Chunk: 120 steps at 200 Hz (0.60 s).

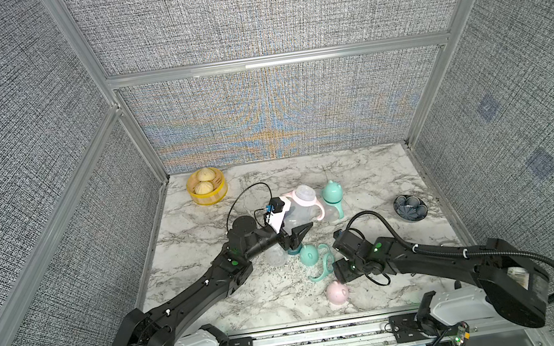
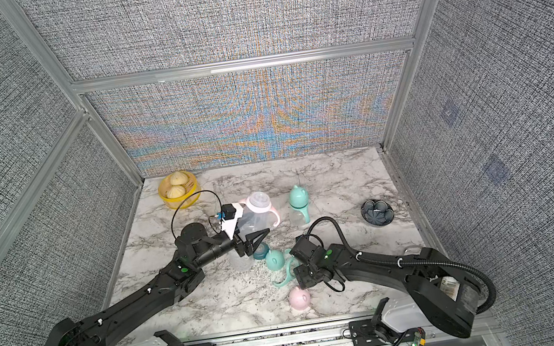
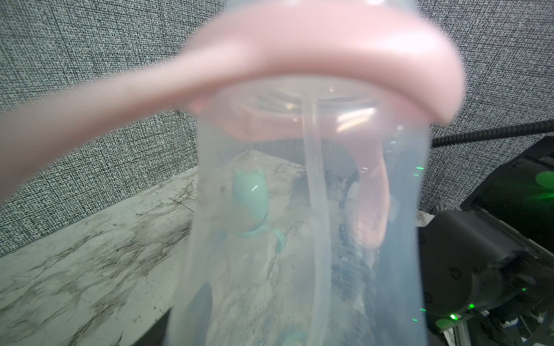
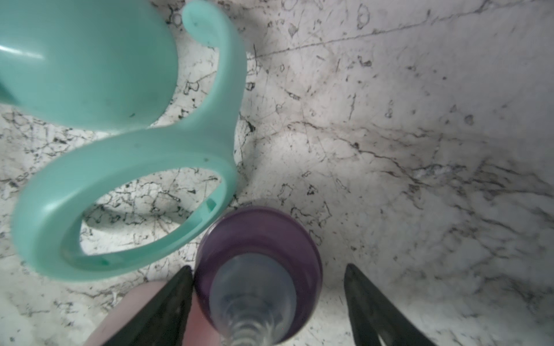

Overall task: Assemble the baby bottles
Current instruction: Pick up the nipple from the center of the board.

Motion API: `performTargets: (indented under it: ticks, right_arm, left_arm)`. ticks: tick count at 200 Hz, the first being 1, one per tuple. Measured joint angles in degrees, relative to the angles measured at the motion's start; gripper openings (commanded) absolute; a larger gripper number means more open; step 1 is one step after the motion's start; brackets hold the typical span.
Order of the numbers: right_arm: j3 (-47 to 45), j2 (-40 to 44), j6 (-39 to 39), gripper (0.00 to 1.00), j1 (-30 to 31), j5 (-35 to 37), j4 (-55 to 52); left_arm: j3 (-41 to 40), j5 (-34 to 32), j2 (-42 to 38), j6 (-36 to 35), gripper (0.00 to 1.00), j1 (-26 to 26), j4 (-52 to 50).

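Pink-handled bottle [image 3: 299, 179] fills the left wrist view, clamped in the left gripper [image 1: 298, 232], on the far side of the mint handle [image 4: 168, 140]. Just beside that handle stands the purple collar [image 4: 257, 236], inside the right gripper [image 4: 266, 269], whose jaws stand apart: one touches it, the other does not. Close against the handle is the mint cap [image 4: 84, 60]; the pink cap [image 1: 337, 292] lies on the handle's side toward the robot.
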<state>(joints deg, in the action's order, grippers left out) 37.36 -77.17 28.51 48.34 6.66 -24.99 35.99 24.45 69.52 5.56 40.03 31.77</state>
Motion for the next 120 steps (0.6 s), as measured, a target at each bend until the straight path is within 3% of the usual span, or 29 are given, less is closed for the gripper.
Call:
performTargets:
  ticks: [120]
  right_arm:
    - [0.5,3.8,-0.6,0.82,-5.0,-1.4,-4.3]
  left_arm:
    - [0.0,0.6,0.5,-0.6,0.00,0.0,-0.2]
